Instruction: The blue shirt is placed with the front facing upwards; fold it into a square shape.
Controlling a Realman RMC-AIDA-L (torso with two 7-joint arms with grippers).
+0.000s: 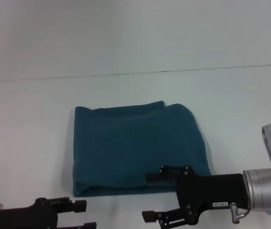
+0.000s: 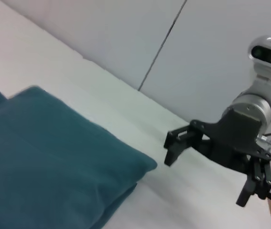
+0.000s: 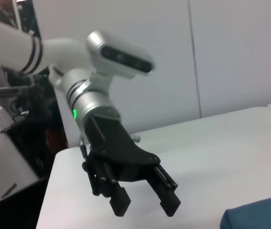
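The blue shirt (image 1: 135, 148) lies folded into a rough square in the middle of the white table (image 1: 30, 133), plain teal side up, with no lettering or collar showing. Its corner also shows in the left wrist view (image 2: 45, 157) and the right wrist view (image 3: 261, 214). My right gripper (image 1: 150, 196) hovers at the shirt's near right edge, open and holding nothing; the left wrist view shows it (image 2: 205, 180) beside the shirt's corner. My left gripper (image 1: 84, 215) sits low by the shirt's near left corner, open and empty, as the right wrist view (image 3: 145, 208) confirms.
A thin dark seam (image 1: 135, 74) crosses the table behind the shirt. Beyond the table's left end stand dark equipment and cables (image 3: 25, 143). A pale wall (image 3: 230, 57) rises behind the table.
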